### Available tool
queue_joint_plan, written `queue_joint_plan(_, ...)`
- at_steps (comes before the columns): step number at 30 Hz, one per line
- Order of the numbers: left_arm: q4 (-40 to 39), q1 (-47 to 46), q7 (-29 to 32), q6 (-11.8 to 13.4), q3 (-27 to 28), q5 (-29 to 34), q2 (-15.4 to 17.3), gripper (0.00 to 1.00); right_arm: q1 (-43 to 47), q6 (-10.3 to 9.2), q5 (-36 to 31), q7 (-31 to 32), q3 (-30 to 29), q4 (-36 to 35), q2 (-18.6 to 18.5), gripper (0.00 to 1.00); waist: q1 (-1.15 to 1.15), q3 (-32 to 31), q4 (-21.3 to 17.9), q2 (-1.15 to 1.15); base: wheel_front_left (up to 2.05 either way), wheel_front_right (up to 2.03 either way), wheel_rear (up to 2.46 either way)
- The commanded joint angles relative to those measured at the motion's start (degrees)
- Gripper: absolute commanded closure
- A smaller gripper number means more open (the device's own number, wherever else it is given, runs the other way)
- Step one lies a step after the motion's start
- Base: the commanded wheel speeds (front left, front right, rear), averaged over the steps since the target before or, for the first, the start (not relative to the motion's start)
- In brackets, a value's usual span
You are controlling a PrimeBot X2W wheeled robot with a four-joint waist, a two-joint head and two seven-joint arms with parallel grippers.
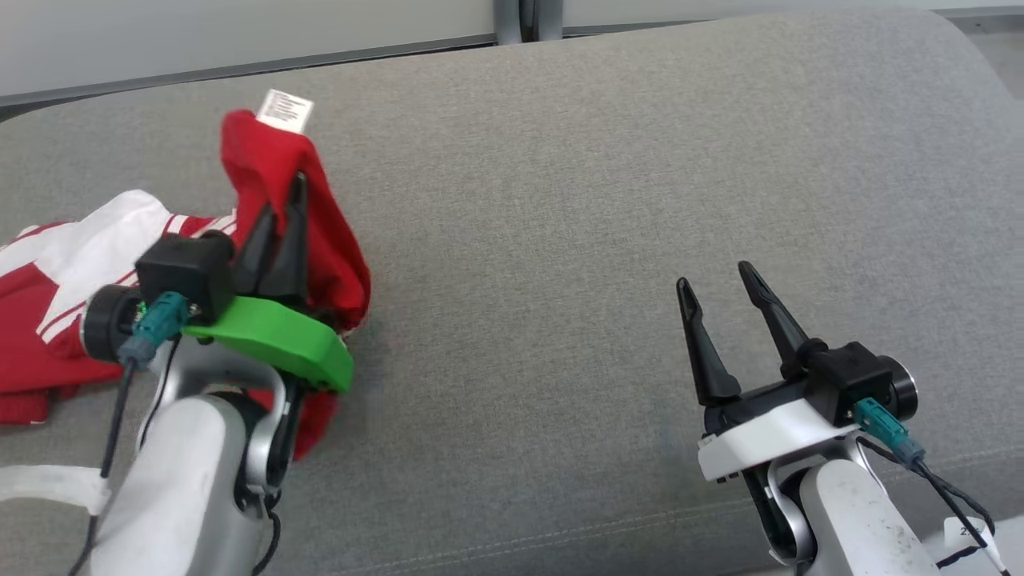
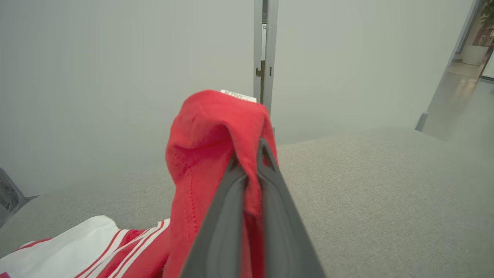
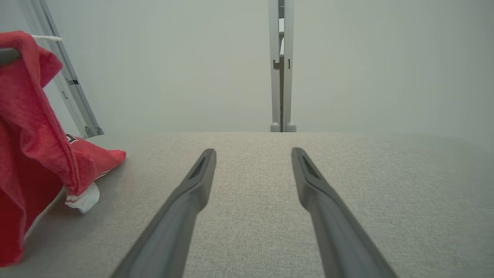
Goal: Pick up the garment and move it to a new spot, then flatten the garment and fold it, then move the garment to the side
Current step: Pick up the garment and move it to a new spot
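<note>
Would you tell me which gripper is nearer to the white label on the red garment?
Left. The left gripper, jaws shut on the garment, sits just beneath the label; the right gripper, jaws open, hovers over the bare grey cushion far to the label's right.

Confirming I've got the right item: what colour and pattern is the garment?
The garment is red with white panels and stripes, clearest in the head view.

The place looks like an office or lab workspace. Pale frosted partition panels [image 3: 173, 69], joined by slim grey metal posts [image 3: 281, 65], stand behind a wide counter [image 1: 600, 200] padded in grey woven fabric. Past the partitions are a glossy corridor floor [image 2: 459, 88] and a potted plant [image 2: 471, 56].
</note>
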Motion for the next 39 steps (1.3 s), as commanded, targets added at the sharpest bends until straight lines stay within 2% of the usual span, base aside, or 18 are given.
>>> queue_joint_plan(1, -0.4, 0.8, 0.4, 0.0, -0.5, 0.2, -0.1, 1.0, 0.0, 0.0, 0.4, -0.1, -0.3, -0.3, -0.1, 0.0, 0.0, 0.8, -2.2, 0.0, 0.0, 0.0, 0.0)
queue_joint_plan(12, 1.3, -4.9, 2.8, -1.6, -6.2, 1.6, -3.9, 1.0, -1.4, 0.0, 3.5, -0.1, -1.8, -2.2, 0.0, 0.0, 0.0, 5.0, -12.9, 0.0, 0.0, 0.0, 0.0)
queue_joint_plan(27, 13.4, -15.6, 3.7, -3.8, -9.4, 2.7, -6.8, 1.0, -1.3, 0.0, 8.4, -0.1, -0.2, -3.2, 0.0, 0.0, 0.0, 9.2, -29.0, 0.0, 0.0, 0.0, 0.0)
queue_joint_plan(38, 28.7, -20.7, 2.0, -6.2, -11.2, 1.6, -9.2, 1.0, 1.1, 0.0, 10.4, -0.1, -2.8, -5.2, 0.0, 0.0, 0.0, 12.3, -29.4, 0.0, 0.0, 0.0, 0.0)
queue_joint_plan(39, 30.1, -21.0, 1.9, -6.4, -11.3, 1.6, -9.3, 0.67, 0.8, 0.0, 10.5, -0.1, -2.5, -5.1, 0.0, 0.0, 0.0, 12.4, -29.4, 0.0, 0.0, 0.0, 0.0)
